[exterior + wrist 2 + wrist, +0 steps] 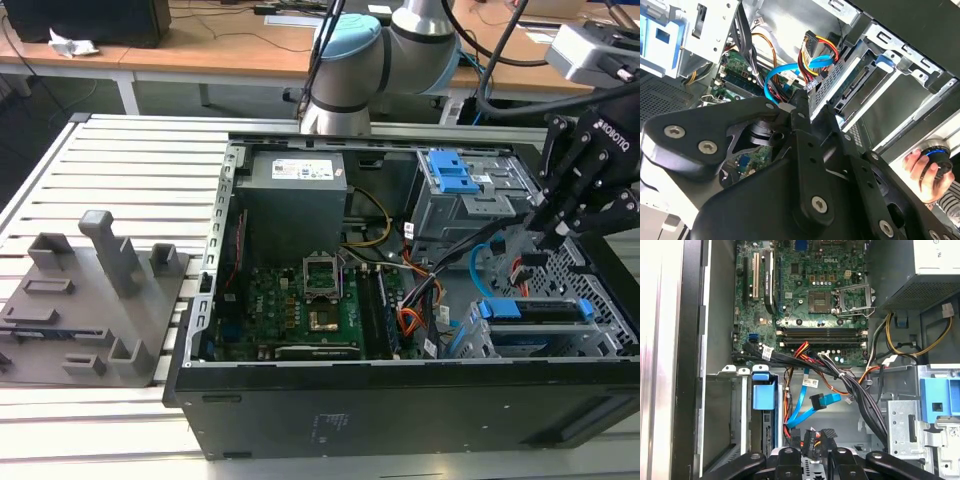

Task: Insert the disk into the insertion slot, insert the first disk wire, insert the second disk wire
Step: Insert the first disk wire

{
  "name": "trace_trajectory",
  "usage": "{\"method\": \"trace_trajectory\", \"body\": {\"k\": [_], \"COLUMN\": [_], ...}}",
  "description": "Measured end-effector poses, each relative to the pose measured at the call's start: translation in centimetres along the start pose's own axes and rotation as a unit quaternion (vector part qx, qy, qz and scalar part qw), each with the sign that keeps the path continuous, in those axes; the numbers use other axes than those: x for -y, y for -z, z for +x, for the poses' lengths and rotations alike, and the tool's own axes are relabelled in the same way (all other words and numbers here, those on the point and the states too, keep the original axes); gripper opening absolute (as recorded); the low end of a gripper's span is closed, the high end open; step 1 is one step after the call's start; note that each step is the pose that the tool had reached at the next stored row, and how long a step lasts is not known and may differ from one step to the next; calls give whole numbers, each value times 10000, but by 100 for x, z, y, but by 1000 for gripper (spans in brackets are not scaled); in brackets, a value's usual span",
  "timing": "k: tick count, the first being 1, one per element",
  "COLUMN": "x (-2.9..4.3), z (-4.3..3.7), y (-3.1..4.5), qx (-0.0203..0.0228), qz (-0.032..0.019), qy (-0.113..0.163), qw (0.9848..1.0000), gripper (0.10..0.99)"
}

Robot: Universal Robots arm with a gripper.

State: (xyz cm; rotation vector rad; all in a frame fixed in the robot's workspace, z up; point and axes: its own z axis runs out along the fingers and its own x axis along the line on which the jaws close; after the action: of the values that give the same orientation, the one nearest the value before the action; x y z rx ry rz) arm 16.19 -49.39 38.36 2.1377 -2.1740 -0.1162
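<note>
**Disk sits in its slot, pincer opens at a plug above it**

The pincer (553, 238) is opening at a black wire plug (812, 440) with coloured leads. Just under the pincer, near but not touching it, the disk (532, 311) sits inside the insertion slot (470, 342), and its blue carrier shows at the open end. A loose blue cable (807, 407) lies between the pincer and the motherboard (290, 300). The open computer case (400, 420) lies on a slatted metal counter (120, 160). Well apart from the pincer, a grey fixture plate (90, 300) rests on the same counter. Behind the arm stand wooden desks (200, 45). In the second wrist view a person's hand (925, 172) holds a round knob (937, 155).
</note>
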Motion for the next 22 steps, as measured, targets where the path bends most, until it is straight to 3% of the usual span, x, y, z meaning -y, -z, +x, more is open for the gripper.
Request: {"method": "trace_trajectory", "body": {"k": [2,6,8,9,10,12,13,15,16,20,22], "x": [0,-2,8,8,8,9,10,10,10,4,9], "z": [-11,-131,-134,-133,-133,-133,-133,-133,-133,-133,-134], "y": [-2,0,-52,-55,-58,-64,-66,-67,-67,-87,-130], "qx": [1,-25,-82,-145,-316,-325,-321,-307,-303,-304,-285], "qz": [0,1,1,3,8,7,31,306,349,350,338], "qy": [0,-3,-10,-28,-117,-179,-180,-190,-192,-221,-496], "qw": [10000,10000,10000,9999,9994,9993,9993,9989,9987,9987,9978], "gripper": [302,302,302,302,302,302,302,302,302,302,302]}}
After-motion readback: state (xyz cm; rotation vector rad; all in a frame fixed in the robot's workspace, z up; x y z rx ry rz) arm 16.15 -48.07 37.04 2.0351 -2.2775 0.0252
